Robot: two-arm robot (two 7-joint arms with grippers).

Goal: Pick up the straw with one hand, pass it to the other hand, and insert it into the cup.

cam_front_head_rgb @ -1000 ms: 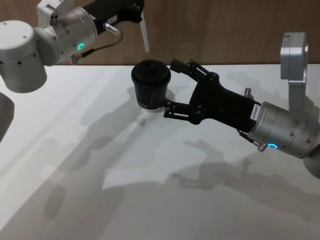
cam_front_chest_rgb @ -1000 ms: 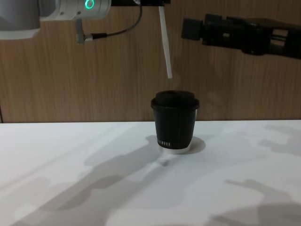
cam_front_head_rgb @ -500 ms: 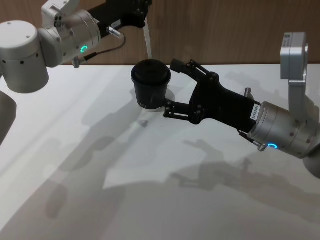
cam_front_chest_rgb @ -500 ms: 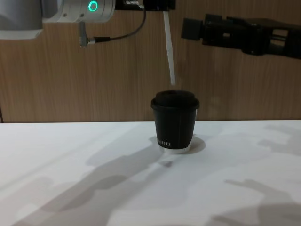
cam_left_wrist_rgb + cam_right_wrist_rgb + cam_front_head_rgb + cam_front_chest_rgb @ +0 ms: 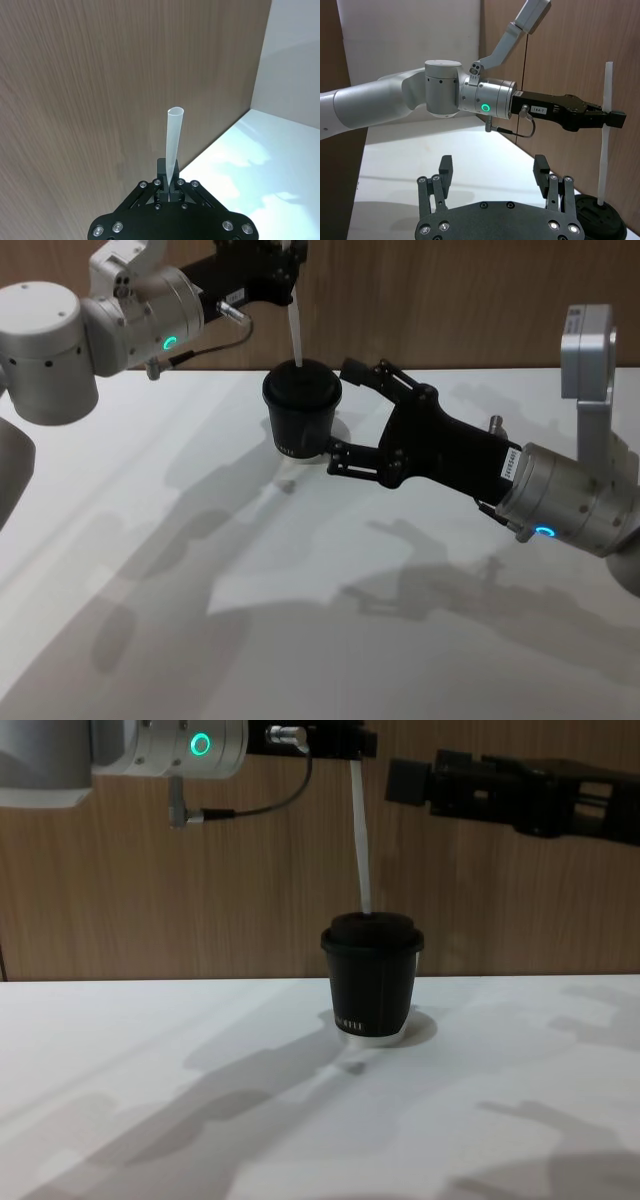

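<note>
Insertion step: left gripper (image 5: 345, 740), fingers clamped on straw (image 5: 361, 845), tip at lid of cup (image 5: 371, 982), frame centre; right gripper (image 5: 345, 410) fingers apart beside cup; next, straight downward push.

Right gripper (image 5: 338, 412) crowds cup (image 5: 301, 420); left side open.

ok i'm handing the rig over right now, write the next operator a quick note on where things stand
Left gripper: shut on the long thin white straw, holding it upright over the small black paper cup with the domed lid.
Right gripper: open, empty, its fingers to the right of the cup, raised above the lid as the chest view shows.
Cup: upright on the white table.
Done: pickup and handover; the straw's lower tip is at the lid's top.
Left: push the straw down into the cup, release, pull both arms back.
</note>
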